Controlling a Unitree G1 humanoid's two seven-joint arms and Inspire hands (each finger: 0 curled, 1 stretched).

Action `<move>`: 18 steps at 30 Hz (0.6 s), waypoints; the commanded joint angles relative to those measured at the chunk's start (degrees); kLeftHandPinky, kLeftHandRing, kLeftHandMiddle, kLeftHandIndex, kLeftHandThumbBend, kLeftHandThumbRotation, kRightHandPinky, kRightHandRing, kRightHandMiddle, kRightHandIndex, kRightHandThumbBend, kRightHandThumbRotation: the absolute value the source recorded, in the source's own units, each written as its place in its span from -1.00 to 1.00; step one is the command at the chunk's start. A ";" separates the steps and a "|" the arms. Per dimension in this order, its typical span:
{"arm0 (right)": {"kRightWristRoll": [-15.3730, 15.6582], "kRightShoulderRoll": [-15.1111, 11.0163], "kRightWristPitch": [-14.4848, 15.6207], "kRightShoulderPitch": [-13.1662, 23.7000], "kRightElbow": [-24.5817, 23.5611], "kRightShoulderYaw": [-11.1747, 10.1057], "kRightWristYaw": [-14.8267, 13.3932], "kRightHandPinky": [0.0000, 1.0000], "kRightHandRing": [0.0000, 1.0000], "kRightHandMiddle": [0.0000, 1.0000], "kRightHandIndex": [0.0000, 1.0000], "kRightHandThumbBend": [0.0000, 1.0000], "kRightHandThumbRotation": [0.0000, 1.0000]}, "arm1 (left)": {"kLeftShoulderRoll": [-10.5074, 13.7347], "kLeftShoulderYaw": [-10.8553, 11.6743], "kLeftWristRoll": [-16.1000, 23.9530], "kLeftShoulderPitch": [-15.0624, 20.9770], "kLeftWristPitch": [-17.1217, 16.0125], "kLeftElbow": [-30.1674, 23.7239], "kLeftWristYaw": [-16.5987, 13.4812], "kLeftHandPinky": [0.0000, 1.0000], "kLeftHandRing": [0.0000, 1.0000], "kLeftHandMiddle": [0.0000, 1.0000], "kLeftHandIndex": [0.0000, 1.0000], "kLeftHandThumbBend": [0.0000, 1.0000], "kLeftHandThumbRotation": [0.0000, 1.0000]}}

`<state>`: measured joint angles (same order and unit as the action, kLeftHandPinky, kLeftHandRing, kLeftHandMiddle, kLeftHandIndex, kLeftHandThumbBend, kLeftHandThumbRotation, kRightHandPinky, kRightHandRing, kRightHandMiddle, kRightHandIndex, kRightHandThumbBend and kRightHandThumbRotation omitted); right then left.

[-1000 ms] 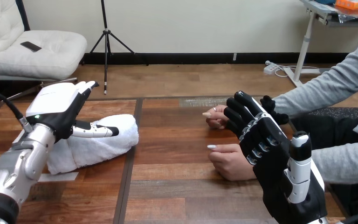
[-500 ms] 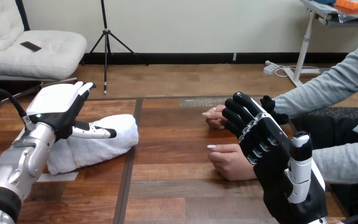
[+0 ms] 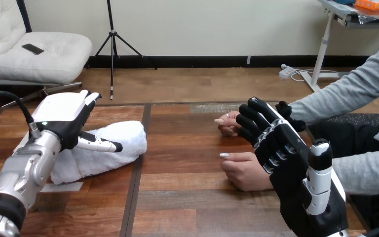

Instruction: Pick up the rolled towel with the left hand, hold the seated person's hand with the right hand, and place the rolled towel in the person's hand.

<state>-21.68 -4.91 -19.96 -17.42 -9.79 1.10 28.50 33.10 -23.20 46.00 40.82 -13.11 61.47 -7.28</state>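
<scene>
Towel pickup is the step in hand: the left robot hand (image 3: 61,118) hovers open over the rolled towel (image 3: 128,136), grasping nothing. Next it should lower and curl round the roll. The right robot hand (image 3: 296,173) is open beside the person's hand (image 3: 244,172), not holding it.

My left hand (image 3: 61,116): white shell on the back, black body underneath, small green light (image 3: 43,121) on the shell near the wrist. Left thumb (image 3: 97,144): white, black tip. Left forearm (image 3: 22,170): silver, rounded segments, black band at the near end. My right hand (image 3: 286,163): mostly black, grey metal joints at the knuckles, white edging along the far finger. Right thumb (image 3: 318,177): white shells, black between them.
</scene>
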 commanded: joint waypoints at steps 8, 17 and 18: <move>-0.92 0.20 -1.70 3.83 -1.49 -0.54 0.36 0.83 0.82 0.81 0.78 0.57 1.00 | -1.07 -2.73 0.43 6.62 1.40 2.16 2.63 1.00 1.00 1.00 0.98 1.00 0.41; -0.84 0.10 -1.62 3.89 -1.64 -0.50 0.36 0.79 0.82 0.80 0.78 0.56 1.00 | -1.49 -2.58 -1.33 6.97 0.91 2.60 5.11 1.00 1.00 1.00 0.97 1.00 0.37; -0.86 0.10 -1.59 3.89 -1.64 -0.51 0.36 0.79 0.82 0.80 0.78 0.56 1.00 | -1.52 -2.62 -1.46 7.02 0.88 2.77 5.32 1.00 1.00 1.00 0.97 1.00 0.37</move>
<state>-21.75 -4.89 -20.05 -17.35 -9.80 1.06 28.57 32.23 -25.74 45.45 42.67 -11.96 63.57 -2.86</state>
